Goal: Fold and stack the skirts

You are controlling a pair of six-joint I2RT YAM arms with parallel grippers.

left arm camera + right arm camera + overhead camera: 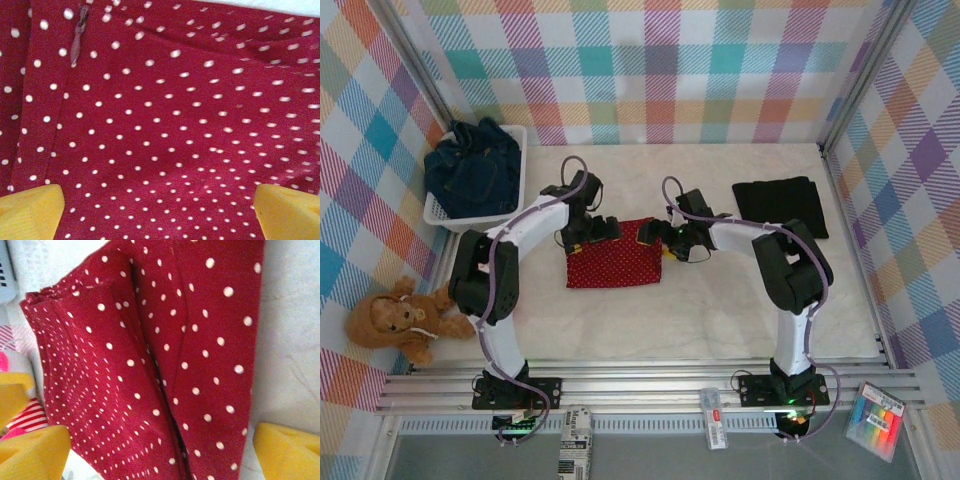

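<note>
The red dotted skirt lies folded. Left fingers and right fingers hang spread above it. Next, probably: grip it by its far edge.

- A white mesh basket sits left of the left claw and farther back, near the side wall.
- A brown plush toy lies far left of that claw, toward the front, partly on the white mat.
- A packet of bright colours lies well right of the right claw, at the front edge.
- Plaid panels stand behind both claws.
</note>
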